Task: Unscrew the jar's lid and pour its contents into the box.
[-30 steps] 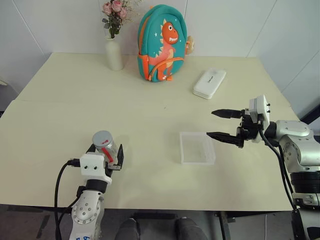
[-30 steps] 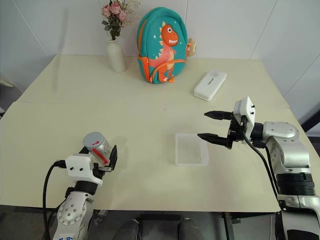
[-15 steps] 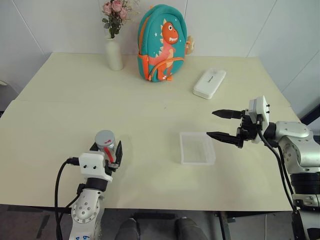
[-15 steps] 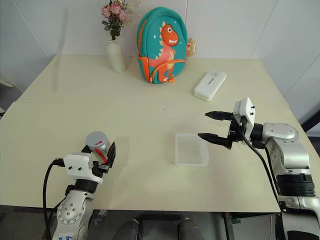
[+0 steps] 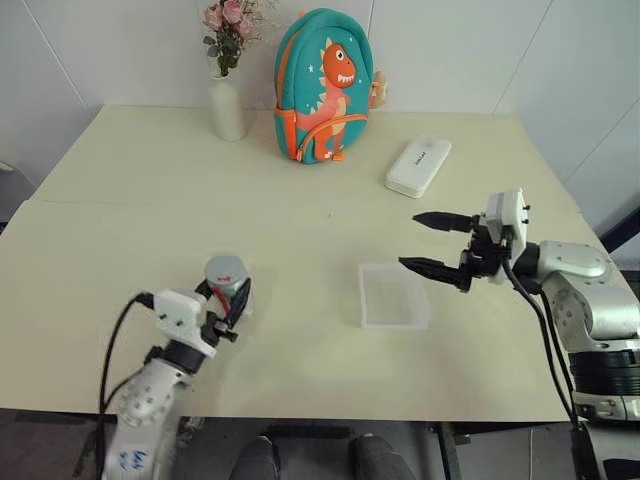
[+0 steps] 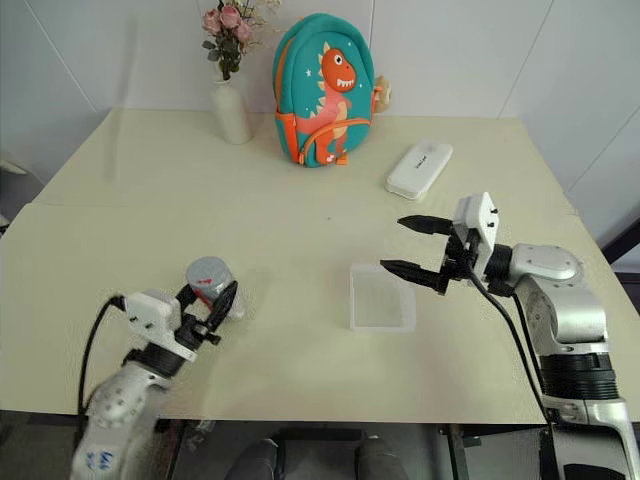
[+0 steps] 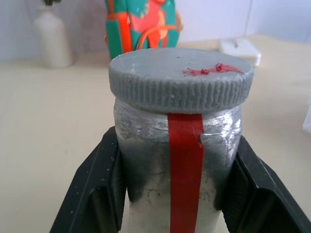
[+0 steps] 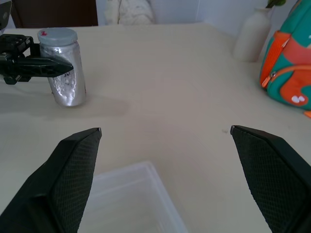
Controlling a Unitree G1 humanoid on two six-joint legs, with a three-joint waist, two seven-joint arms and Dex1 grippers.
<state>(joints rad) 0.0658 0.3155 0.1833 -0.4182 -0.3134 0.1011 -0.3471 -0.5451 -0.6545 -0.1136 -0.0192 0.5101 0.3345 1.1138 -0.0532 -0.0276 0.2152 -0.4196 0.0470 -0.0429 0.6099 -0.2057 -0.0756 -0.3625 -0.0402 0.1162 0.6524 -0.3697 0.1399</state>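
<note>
The left gripper point(image 5: 232, 298) is clenched around the jar point(image 5: 228, 283), which stands upright with its grey lid point(image 7: 181, 77) on, at about 8 o'clock on the table point(image 5: 300, 200). The right gripper point(image 5: 432, 243) hangs with its fingers spread wide and holding nothing, just beside the clear box point(image 5: 394, 296) at its 2 o'clock, near 4 o'clock on the table

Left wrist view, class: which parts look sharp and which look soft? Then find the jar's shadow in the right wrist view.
Left wrist view: the lid and jar, gripped by the left end effector, are sharp; the vase, backpack and white case behind are out of focus. Right wrist view: a soft shadow lies on the table beside the jar's base.
</note>
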